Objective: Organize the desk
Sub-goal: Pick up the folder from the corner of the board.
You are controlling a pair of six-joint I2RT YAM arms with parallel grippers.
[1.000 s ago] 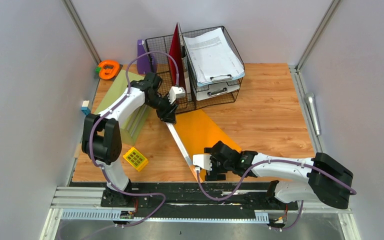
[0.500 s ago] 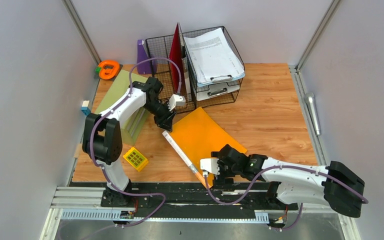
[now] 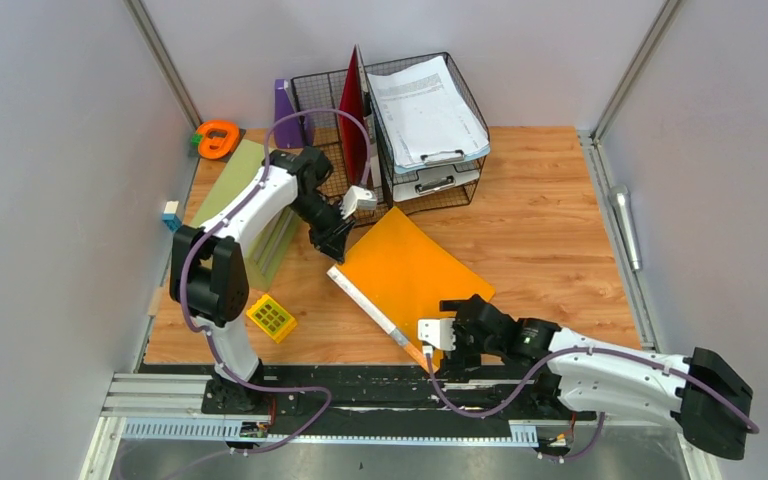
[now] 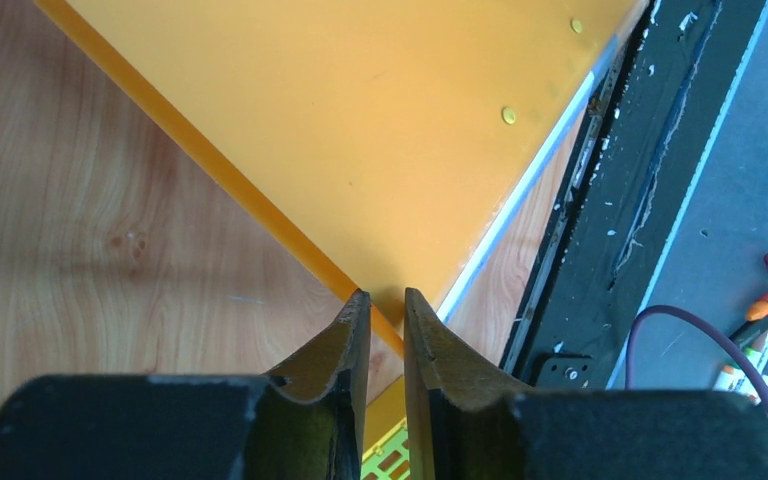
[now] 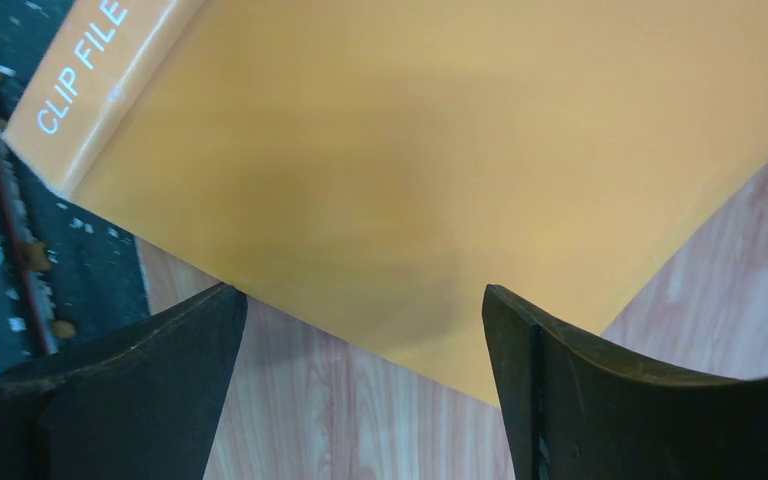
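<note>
Orange clip file (image 3: 405, 270) tilted, left corner up, toward front edge of desk (image 3: 540, 220); filing, seemingly. Holding left gripper (image 4: 387, 300) nearly pressed together at its corner, grip uncertain; right gripper (image 5: 360, 300) spread. Next: needing firm pinch before lifting further.

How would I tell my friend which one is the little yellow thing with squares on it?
Look at the wooden desk, near its front left corner beside the left arm. The small yellow block lies there. Only it has a grid of square cells; the orange clip file nearby is big and smooth.
</note>
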